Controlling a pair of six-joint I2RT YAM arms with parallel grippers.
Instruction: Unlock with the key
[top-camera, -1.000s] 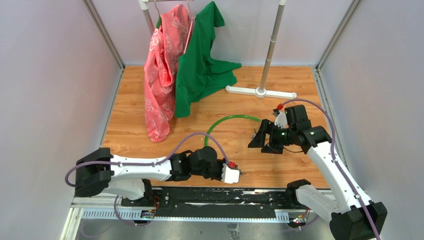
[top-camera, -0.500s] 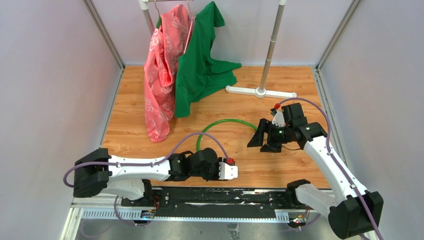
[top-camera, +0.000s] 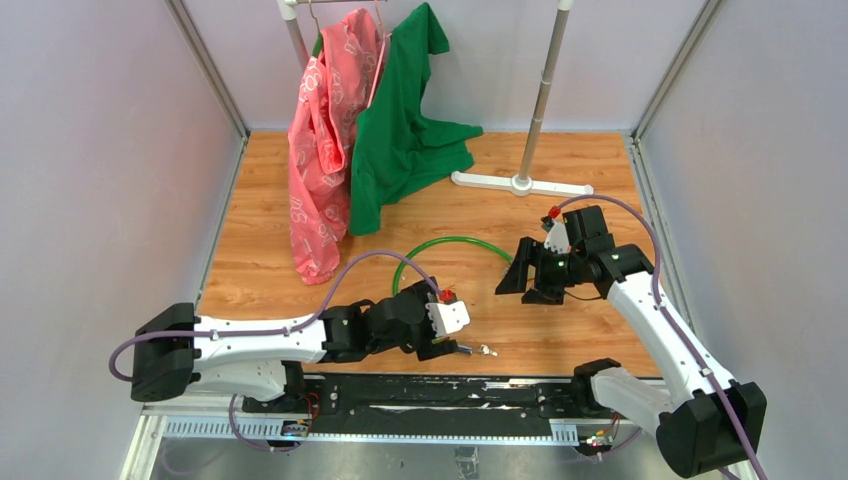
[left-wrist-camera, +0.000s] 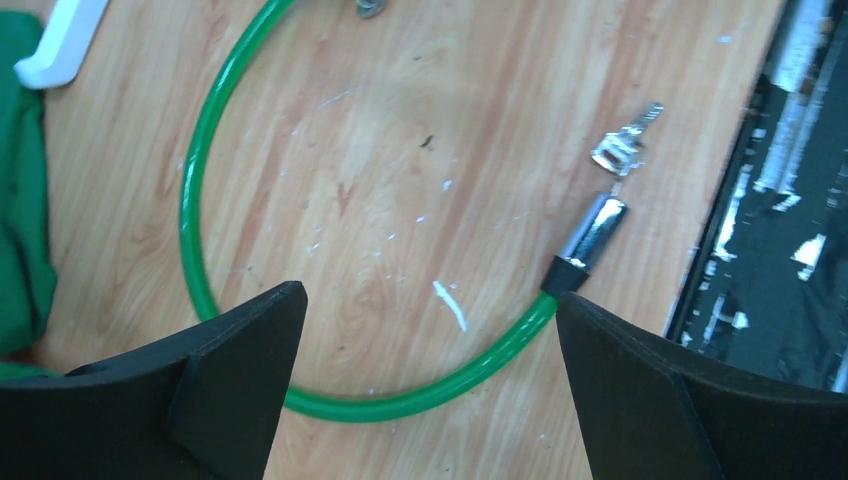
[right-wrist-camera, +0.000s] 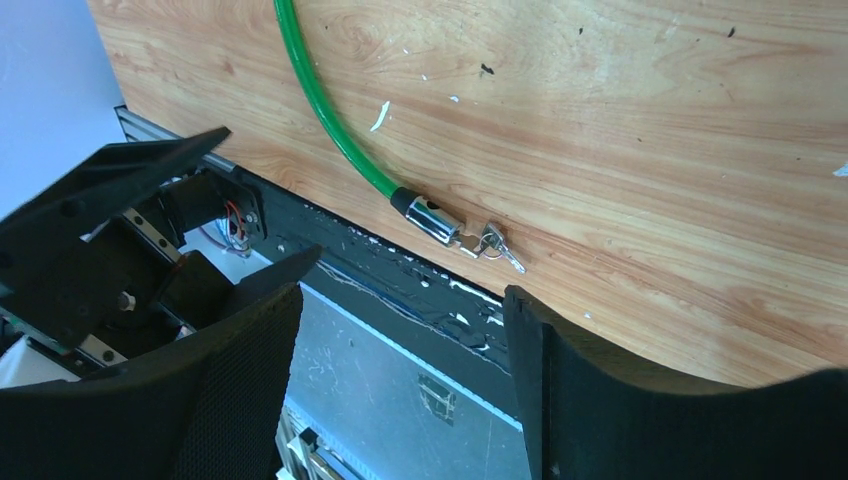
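The green cable lock (left-wrist-camera: 200, 150) curves over the wooden table, and its silvery metal end (left-wrist-camera: 595, 232) lies near the front edge. The tiny silvery key (left-wrist-camera: 625, 148) sits in the lock at that end's tip, with a second one hanging from it by a ring, blade pointing away; it also shows as the key (right-wrist-camera: 495, 243) and the key (top-camera: 485, 350). My left gripper (left-wrist-camera: 425, 395) hovers open above the cable, nothing between its fingers. The right gripper (right-wrist-camera: 400, 400) is open and empty too, held above the table by the cable's far end (top-camera: 505, 252). In the top view the left gripper (top-camera: 452, 343) is just left of the key.
A clothes rack with a white base (top-camera: 520, 183) stands at the back, carrying a pink garment (top-camera: 325, 150) and a green one (top-camera: 400, 130). A black rail (top-camera: 430, 390) runs along the near table edge, close to the key. Side walls enclose the table.
The left gripper has opened wide and drawn back to the left. The cable's metal end and the key now lie free on the table. The right arm has barely moved.
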